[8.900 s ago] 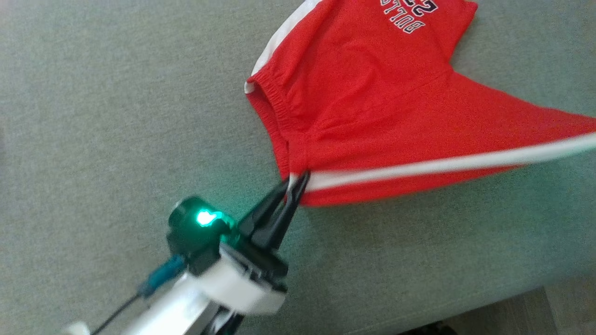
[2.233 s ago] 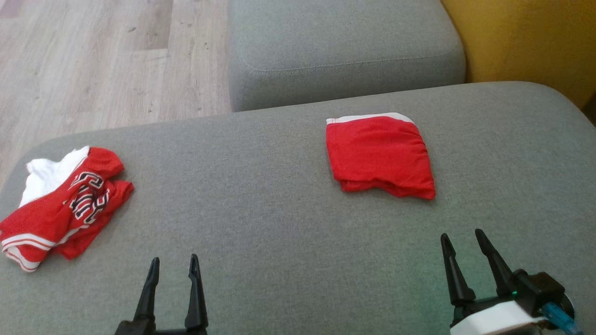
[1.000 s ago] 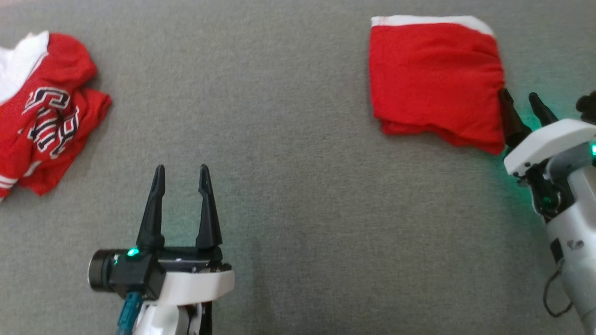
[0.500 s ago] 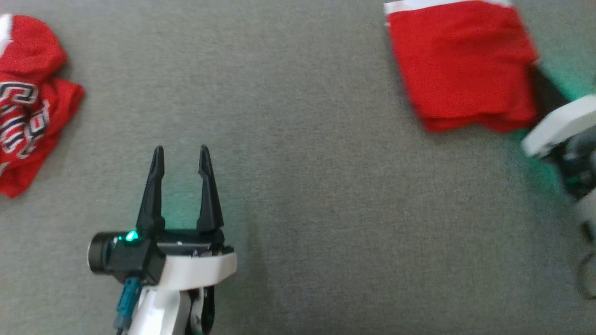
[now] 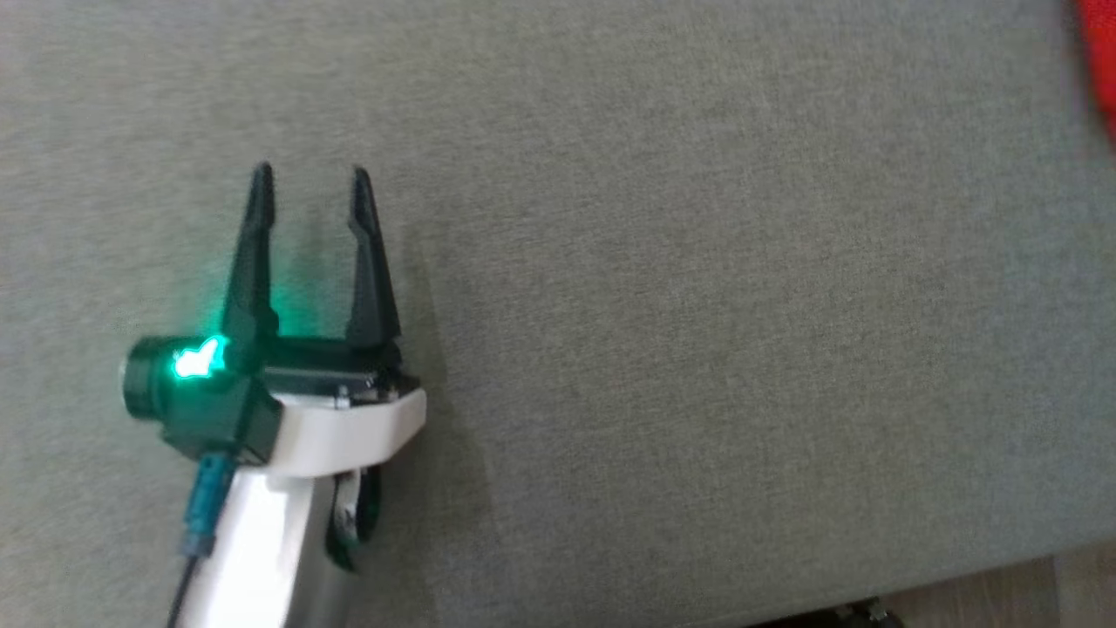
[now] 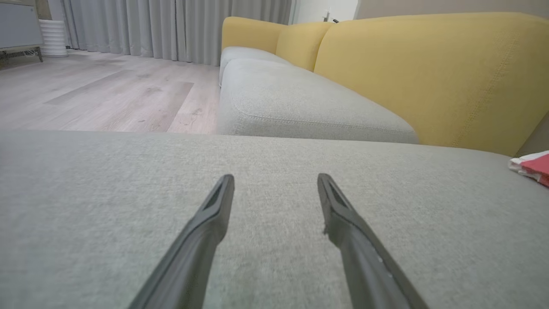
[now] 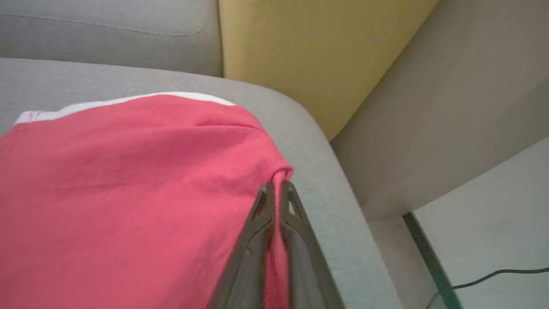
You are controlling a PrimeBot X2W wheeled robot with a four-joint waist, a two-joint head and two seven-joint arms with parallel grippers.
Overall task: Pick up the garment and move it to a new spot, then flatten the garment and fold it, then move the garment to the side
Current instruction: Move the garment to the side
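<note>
- Now, in the head view, the left gripper (image 5: 311, 174) hovers over the grey cushion (image 5: 697, 305). Its two fingers are spread wide, with nothing between them.
- The whole picture has shifted since half a second ago, so the camera has moved. The folded red garment (image 5: 1103, 61), which then lay fully in the upper right, is now a blurred red sliver at the right edge. A strip of floor (image 5: 959, 602) shows at the bottom right.
- In the left wrist view, the fingers (image 6: 201, 240) stand well apart above bare cushion, as wide as a second ago. The garment lies far off at that view's right edge, on the same cushion, as a red corner with a white border. Beyond are a second grey seat (image 6: 300, 103), a yellow backrest (image 6: 429, 73), the floor and grey curtains (image 6: 171, 25).
- In the right wrist view, the right gripper (image 7: 276, 186) is pinched tight on a fold at the garment's right edge, with red cloth caught between the fingers. A second ago those fingers stood open just beside that edge.
- The garment lies folded on the cushion, close to its rounded corner and near the backrest. A white band (image 7: 128, 98) runs along its far side. A dark cable (image 7: 493, 272) shows at the lower right.
</note>
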